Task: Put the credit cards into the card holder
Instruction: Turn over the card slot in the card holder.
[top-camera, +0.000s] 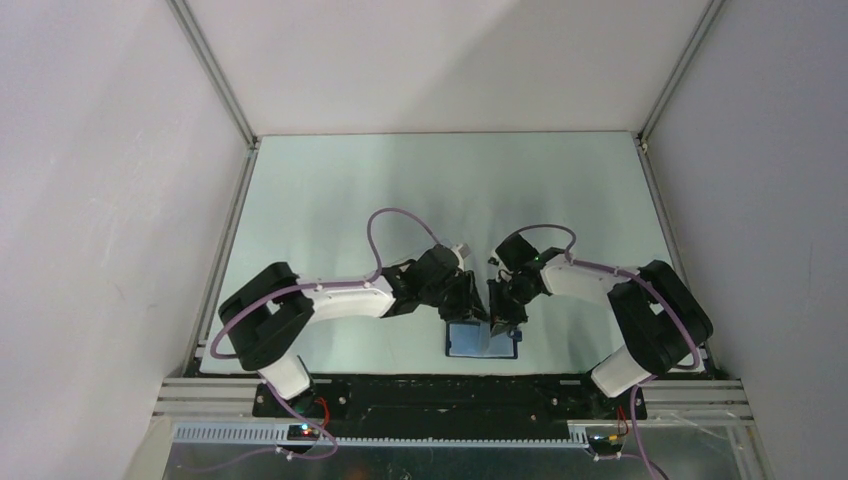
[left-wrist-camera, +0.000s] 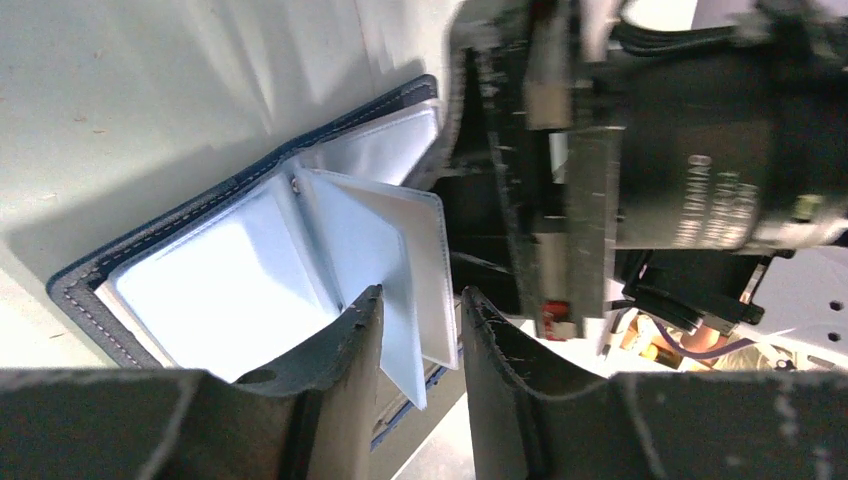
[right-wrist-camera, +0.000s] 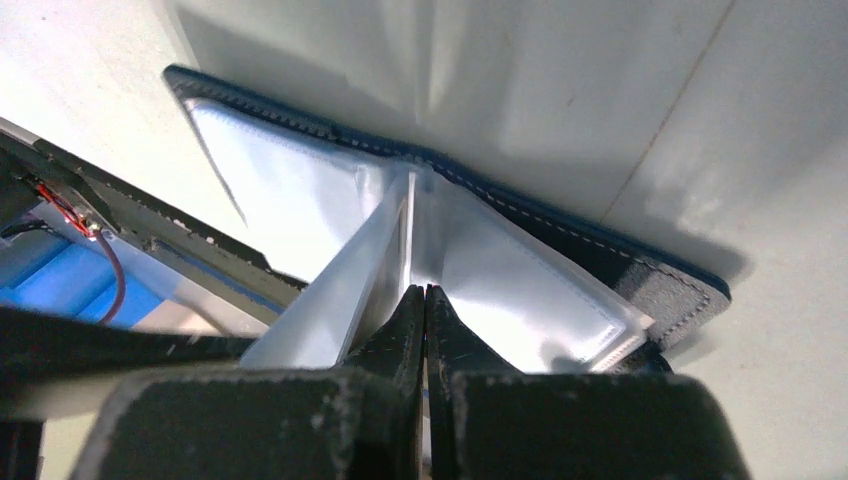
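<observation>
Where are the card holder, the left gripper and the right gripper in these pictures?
card holder (left-wrist-camera: 215, 285): left wrist view, on its pale inner sleeve.
left gripper (left-wrist-camera: 420, 300): left wrist view, midway between its parted fingertips.
right gripper (right-wrist-camera: 425, 295): right wrist view, where its closed fingertips meet.

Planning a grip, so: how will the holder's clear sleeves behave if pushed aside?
Probably floppy: the sleeves fan up and curve rather than lie flat. Likely slippery, given their glossy sheen. The holder looks thin, so may slide on the table.
</observation>
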